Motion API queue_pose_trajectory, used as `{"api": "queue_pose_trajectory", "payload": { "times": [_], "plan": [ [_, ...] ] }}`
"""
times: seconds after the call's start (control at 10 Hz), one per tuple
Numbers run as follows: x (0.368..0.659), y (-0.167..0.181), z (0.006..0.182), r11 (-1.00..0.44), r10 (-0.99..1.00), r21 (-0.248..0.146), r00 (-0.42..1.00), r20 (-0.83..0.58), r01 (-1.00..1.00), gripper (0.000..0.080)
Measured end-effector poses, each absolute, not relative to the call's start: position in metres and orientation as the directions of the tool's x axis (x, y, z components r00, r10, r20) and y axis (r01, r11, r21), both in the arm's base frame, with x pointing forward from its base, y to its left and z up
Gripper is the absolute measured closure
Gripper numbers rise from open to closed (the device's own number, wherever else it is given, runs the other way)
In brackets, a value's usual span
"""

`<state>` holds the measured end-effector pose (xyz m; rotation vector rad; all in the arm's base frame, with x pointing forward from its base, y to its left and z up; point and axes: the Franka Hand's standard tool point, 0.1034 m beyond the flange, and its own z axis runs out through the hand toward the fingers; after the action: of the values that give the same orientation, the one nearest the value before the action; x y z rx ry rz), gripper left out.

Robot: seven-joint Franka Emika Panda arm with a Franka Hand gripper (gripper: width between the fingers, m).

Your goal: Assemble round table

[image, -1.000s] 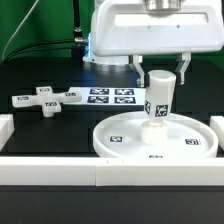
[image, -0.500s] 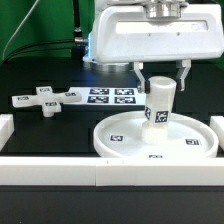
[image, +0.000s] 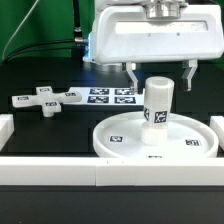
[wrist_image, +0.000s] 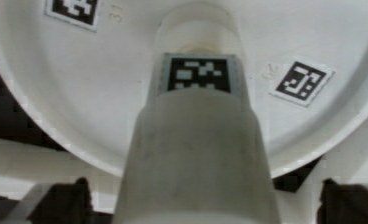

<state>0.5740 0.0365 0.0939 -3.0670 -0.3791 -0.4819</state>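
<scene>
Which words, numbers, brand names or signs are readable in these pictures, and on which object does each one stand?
No words or brand names can be read in either view, only small numbers beside the tags on the round disc in the wrist view.
The only other signs are black-and-white square tags, which are patterns without letters: on the leg, the round disc, the cross-shaped piece and the marker board.

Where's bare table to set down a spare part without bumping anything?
Bare black tabletop lies between the white cross-shaped piece, the large rimmed white disc and the front white border bar. Crowded: the disc, with the thick white cylinder leg standing on it under the open gripper.
</scene>
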Motion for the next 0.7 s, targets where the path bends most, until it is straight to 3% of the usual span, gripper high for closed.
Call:
{"api": "queue_pose_trajectory", "payload": {
  "times": [0.4, 0.7],
  "plan": [
    [0.579, 0.037, 0.113, -0.97, 0.238, 0.02, 0.925, 0.297, 0.243, 0.0151],
    [0.577, 0.037, 0.109, -0.97, 0.238, 0.017, 0.928, 0.287, 0.244, 0.0151]
  ]
}}
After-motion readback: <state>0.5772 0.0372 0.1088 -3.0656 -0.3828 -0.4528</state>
